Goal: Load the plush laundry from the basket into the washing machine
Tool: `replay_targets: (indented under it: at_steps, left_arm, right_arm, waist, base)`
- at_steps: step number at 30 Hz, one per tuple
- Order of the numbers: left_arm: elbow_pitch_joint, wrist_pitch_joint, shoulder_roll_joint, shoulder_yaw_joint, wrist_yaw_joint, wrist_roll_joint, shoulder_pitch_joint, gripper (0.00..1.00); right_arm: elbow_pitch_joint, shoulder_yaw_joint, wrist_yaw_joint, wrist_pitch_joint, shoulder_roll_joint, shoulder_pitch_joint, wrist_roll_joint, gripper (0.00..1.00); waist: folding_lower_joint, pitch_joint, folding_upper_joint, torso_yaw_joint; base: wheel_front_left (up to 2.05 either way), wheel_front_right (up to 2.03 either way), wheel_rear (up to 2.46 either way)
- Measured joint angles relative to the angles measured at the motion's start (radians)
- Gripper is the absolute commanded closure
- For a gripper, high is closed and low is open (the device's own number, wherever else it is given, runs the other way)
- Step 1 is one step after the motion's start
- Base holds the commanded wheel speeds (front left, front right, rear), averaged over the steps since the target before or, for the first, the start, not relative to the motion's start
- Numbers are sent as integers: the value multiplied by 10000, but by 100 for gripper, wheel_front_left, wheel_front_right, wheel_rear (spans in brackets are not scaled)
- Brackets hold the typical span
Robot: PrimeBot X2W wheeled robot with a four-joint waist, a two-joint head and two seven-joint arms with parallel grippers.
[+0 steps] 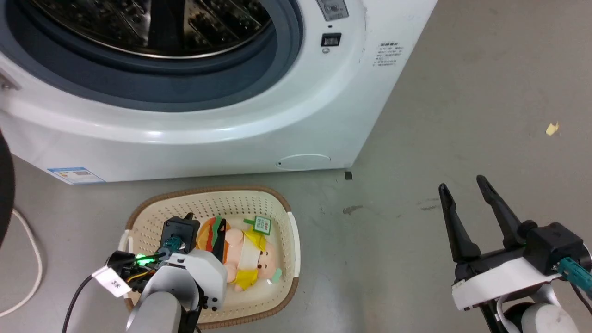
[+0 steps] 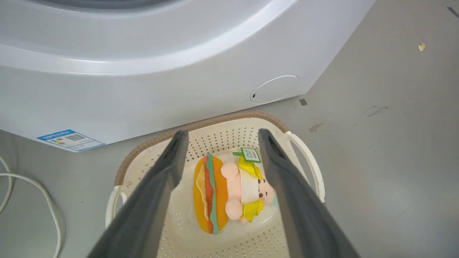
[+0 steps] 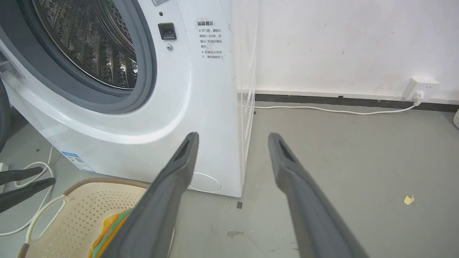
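The plush toy is seen lying in the basket, ungripped, framed by the spread, empty left end effector poised above. The washing machine stands just behind, its opening uncovered. The right end effector is held open, empty, aside. Grasping and loading are judged outstanding.

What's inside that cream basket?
A plush toy lies in the basket: orange burger joined to a pink animal, green tag attached. What lies beneath the toy is covered.

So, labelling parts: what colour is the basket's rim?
Brown; basket rim shows best in left wrist view.
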Motion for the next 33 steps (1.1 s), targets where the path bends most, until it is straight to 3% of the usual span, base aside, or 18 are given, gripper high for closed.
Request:
replay_targets:
  at_steps: [11,18,33]
  left_arm:
    - [1446,637,309,-280,-161,-159,-996,0]
    - [2403,920,798,-422,-203,-314,-1807,0]
    - [3952,1258,1289,-675,-58,-696,-3058,0]
  right_arm:
    - [-117,138,0,-213,0,-341,380,0]
    - [-186,339,0,-351,0,-616,769,0]
    - [-320,512,0,-644,0,-996,1185,0]
  waist:
    - [0,1021,0,-336]
    - [-1,1833,0,-667]
    - [-1,3116,0,-1107]
  base:
    - [0,0,0]
    - [0,0,0]
    - [0,0,0]
